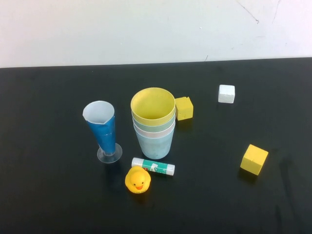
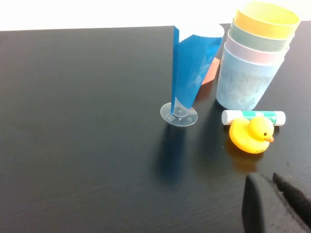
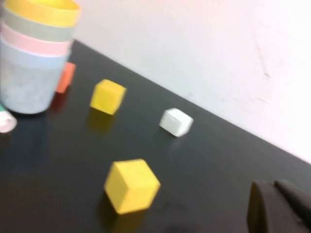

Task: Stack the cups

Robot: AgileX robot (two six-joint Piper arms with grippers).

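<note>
The black table (image 1: 48,195) carries the finished-looking stack of cups (image 1: 153,124) near its middle: light blue at the bottom, then pink, mint green and yellow on top, nested upright and square. Just beside it stands the blue cone glass (image 1: 103,130); near it lie a yellow block (image 1: 184,107), a yellow rubber duck (image 1: 138,180) and a glue stick (image 1: 153,166).

The left gripper (image 2: 272,204) and right gripper (image 3: 279,206) show only as dark edges in their wrist views, off the table's middle; both are shut and empty.

Judging by this, nothing remains to nest; doing it well means retreating without bumping the stack.
</note>
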